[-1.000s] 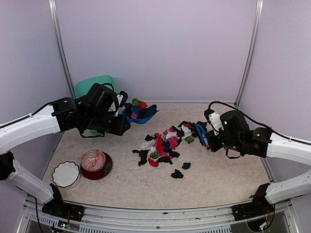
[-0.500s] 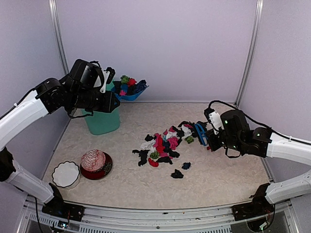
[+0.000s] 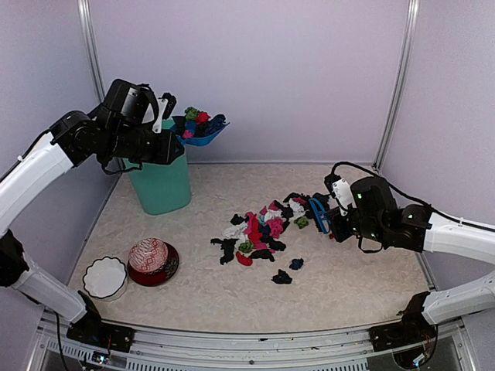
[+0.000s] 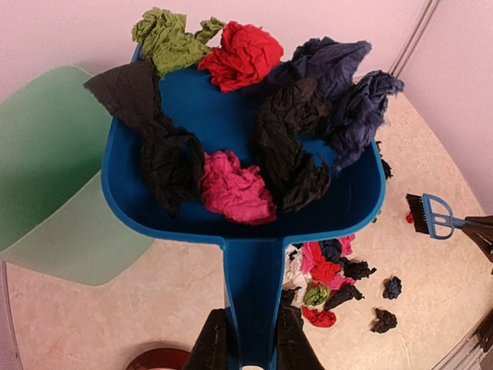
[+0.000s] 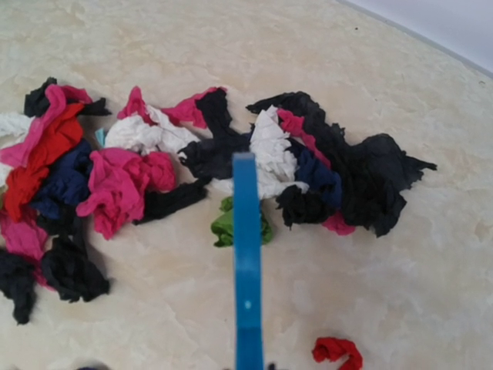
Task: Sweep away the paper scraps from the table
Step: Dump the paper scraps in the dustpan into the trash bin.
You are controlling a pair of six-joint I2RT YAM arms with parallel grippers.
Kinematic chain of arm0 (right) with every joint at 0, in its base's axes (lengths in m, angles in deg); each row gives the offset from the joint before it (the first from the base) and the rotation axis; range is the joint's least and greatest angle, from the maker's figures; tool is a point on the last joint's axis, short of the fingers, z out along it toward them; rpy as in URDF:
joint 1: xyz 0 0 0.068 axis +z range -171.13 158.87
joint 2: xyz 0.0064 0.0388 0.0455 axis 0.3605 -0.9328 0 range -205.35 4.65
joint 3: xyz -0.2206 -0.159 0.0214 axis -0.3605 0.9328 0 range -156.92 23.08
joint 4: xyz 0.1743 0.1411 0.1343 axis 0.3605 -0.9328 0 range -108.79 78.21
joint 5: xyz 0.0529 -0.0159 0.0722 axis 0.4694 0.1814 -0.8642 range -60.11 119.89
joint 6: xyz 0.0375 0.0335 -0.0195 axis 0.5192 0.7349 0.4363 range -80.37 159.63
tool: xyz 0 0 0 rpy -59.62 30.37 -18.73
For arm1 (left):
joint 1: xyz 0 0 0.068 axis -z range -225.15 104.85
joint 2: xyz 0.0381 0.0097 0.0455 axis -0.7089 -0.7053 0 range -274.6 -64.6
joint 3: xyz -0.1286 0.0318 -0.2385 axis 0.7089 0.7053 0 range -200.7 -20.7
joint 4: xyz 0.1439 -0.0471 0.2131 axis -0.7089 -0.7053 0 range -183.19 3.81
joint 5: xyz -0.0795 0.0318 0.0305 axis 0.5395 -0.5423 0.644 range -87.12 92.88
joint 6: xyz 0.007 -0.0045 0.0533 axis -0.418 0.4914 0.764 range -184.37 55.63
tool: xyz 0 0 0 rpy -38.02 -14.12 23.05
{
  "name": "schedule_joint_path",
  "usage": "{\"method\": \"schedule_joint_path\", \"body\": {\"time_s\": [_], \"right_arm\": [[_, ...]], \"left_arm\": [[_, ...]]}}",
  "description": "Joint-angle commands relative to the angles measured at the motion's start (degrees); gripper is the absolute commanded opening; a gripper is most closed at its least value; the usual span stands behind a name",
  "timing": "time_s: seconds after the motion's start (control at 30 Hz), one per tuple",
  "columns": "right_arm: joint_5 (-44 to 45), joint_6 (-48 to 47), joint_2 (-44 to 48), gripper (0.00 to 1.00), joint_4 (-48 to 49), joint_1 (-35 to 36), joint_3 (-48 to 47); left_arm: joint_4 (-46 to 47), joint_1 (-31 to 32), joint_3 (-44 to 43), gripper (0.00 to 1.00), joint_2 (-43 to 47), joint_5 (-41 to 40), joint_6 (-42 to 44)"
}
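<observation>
Splitting the paper scraps (image 3: 261,230) into two lots: most sit in a loose pile in the middle of the table (image 3: 348,286), long axis running near-left to far-right, with a few black strays just on the rail side. The rest (black, navy, pink, red, green) ride in the blue dustpan (image 4: 192,100), up in the air at far left. Left gripper (image 4: 245,339) is clamped on the dustpan handle, fingers (image 4: 212,339) either side of it, pan mouth pointing away from the wrist. Green bin (image 3: 162,185) stands below. In the left wrist view its opening lies left of the pan, not under it, and the top view puts the pan off the bin's far-right rim at best. My read: the dump turns on that offset. The pan needs to go left over the opening before tipping, else the load drops down the outside. Right gripper (image 3: 334,210) is closed on the blue brush (image 5: 246,254), parked at the pile's right end. The brush's far end overlaps a green scrap in the right wrist view; contact not clear. The pile lies to that gripper's left, so a sweep would run leftward along the pile's axis, and the right arm is far nearer to it. White bowl (image 3: 104,277) and red patterned bowl (image 3: 152,261) sit front left, well apart from the pile.
</observation>
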Motion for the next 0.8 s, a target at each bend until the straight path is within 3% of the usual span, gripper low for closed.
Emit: {"method": "schedule_joint_path", "body": {"time_s": [0.0,0.37,0.77], "right_arm": [[-0.4,0.2,1.0,0.00,1.8,-0.7,0.6],[-1.0,0.2,1.3,0.00,2.2,-0.8,0.7],[-2.3,1.8,2.7,0.00,2.6,-0.8,1.9]], "left_arm": [[-1.2,-1.8,-5.2,0.00,-0.7,0.6,1.8],[-1.1,-10.8,-9.5,0.00,-1.8,5.6,2.4],[8.5,-23.9,1.6,0.00,0.1,21.5,-2.8]]}}
